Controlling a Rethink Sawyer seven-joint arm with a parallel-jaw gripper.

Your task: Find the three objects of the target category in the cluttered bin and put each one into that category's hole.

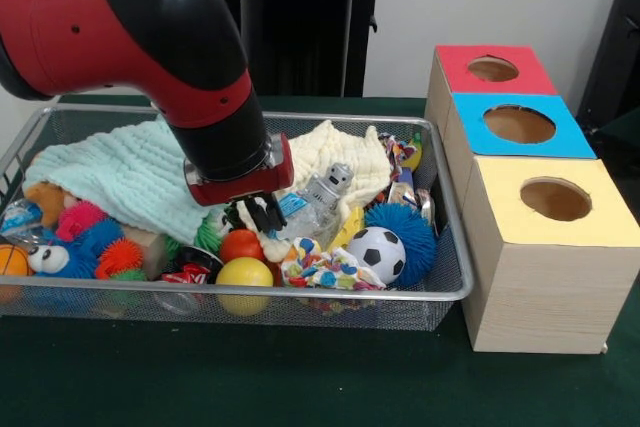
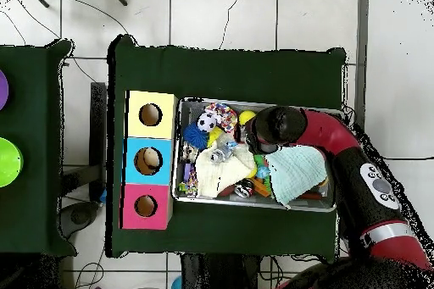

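Arm [image 1: 150,37]: red and black, bent downward from upper left.
Gripper [image 1: 258,213]: black, pointing down, fingers close together.

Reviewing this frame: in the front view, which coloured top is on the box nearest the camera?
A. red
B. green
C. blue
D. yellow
D: the yellow-topped box sits closest in the front view, with the blue-topped box behind it and the red-topped box farthest back, all beside the wire bin.
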